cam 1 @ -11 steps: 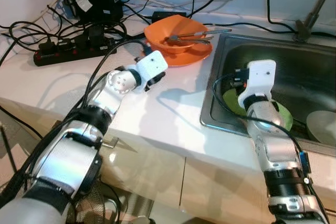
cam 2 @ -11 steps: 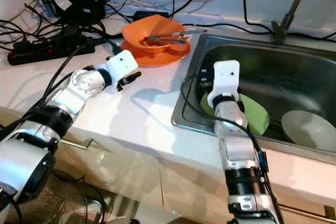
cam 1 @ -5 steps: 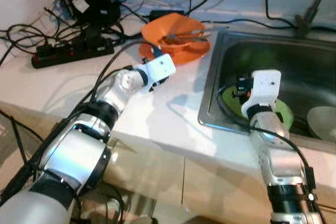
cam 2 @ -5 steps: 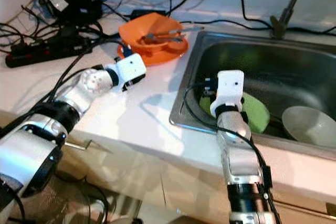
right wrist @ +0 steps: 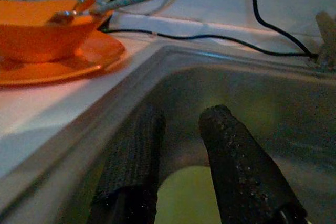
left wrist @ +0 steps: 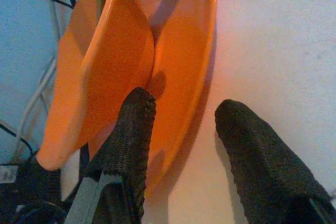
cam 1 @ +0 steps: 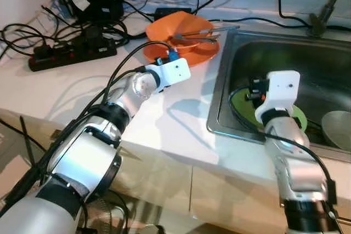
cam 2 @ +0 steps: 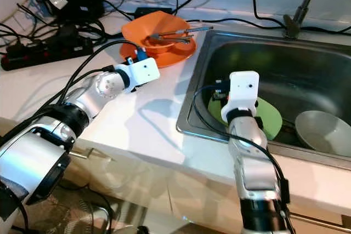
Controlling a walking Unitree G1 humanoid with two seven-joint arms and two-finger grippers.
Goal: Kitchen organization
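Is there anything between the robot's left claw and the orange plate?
No. In the left wrist view, the left claw is open right at the plate rim, with bare white counter beside it.

Kitchen (steel sink (cam 1: 329, 75), counter (cam 1: 181, 130)).

Left claw (left wrist: 181, 124), fingers parted, at the orange plate's (left wrist: 184, 61) rim, orange bowl (left wrist: 105, 61) above.
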